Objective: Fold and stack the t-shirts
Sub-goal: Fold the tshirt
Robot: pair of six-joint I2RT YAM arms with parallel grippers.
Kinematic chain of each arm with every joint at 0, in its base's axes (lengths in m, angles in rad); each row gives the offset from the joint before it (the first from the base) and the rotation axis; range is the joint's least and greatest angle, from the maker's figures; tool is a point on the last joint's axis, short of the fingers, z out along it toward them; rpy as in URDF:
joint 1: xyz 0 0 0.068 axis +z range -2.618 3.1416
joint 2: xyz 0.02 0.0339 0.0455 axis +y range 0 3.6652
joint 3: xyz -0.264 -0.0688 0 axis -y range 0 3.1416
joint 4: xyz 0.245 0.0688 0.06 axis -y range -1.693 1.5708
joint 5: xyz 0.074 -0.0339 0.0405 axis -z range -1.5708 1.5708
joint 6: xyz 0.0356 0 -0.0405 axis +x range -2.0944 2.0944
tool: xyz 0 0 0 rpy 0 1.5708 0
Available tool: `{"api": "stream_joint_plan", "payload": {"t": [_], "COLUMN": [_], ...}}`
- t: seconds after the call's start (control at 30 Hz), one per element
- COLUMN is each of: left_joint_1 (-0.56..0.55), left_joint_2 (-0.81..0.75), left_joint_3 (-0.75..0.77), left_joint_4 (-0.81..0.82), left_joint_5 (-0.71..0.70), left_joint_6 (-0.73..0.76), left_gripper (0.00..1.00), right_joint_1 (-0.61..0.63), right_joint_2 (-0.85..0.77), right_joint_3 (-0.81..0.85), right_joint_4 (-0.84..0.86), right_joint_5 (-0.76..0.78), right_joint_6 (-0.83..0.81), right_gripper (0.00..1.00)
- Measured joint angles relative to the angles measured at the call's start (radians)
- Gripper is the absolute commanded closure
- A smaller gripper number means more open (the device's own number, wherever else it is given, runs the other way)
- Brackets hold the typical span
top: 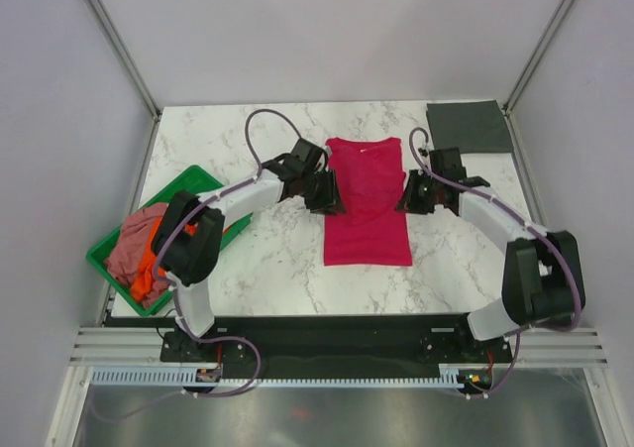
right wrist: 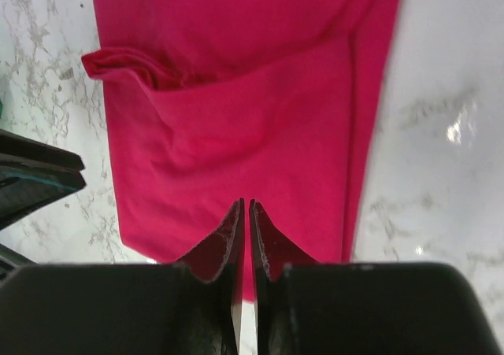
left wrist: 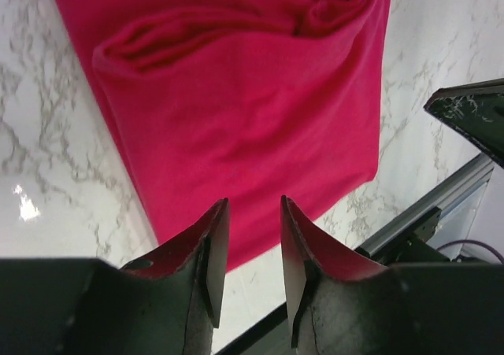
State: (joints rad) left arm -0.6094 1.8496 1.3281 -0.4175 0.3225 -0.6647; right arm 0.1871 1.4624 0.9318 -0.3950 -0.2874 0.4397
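Since the crimson-red t-shirt (top: 368, 209) lies sleeves-in on the table (top: 267, 264) between them, the left gripper (left wrist: 253, 201), parted and empty, and the right gripper (right wrist: 246, 203), pinched shut on nothing, should seize matching corners together

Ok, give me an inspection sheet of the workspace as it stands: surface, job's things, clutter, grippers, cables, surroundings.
surface: glossy white marble-patterned table.
job's things: crimson-red cloth t-shirt lies flat mid-table, sleeves folded in; dark grey folded t-shirt at the far right corner; dusty pink t-shirt and orange t-shirt bunched in the green plastic tray at the left edge.
clutter: nothing seen.
grippers: left gripper at the crimson shirt's left edge, jaws apart; right gripper at its right edge, jaws nearly together; no cloth seen in either.
cables: purple cables loop along both arms, off the cloth.
surroundings: white walls, aluminium frame posts.
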Motion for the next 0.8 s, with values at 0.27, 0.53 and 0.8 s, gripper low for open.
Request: {"api": "stream_joint_plan", "payload": {"t": [0.27, 0.53, 0.8], "left_joint_1": [0.031, 0.101, 0.110], "left_joint_2": [0.212, 0.304, 0.328], "left_joint_3": [0.179, 0.220, 0.248], "left_joint_4": [0.000, 0.010, 0.036], "left_joint_5": [-0.015, -0.066, -0.045], "left_joint_6": [0.011, 0.012, 0.016], "left_gripper": [0.61, 0.62, 0.60], "right_joint_1": [0.000, -0.021, -0.013], "right_joint_2": [0.313, 0.438, 0.427], "right_joint_3": [0.195, 0.236, 0.226], "right_joint_4": [0.043, 0.075, 0.111], "right_joint_5": [-0.106, -0.015, 0.055], "right_joint_6": [-0.107, -0.108, -0.093], "right_gripper": [0.89, 0.93, 0.88]}}
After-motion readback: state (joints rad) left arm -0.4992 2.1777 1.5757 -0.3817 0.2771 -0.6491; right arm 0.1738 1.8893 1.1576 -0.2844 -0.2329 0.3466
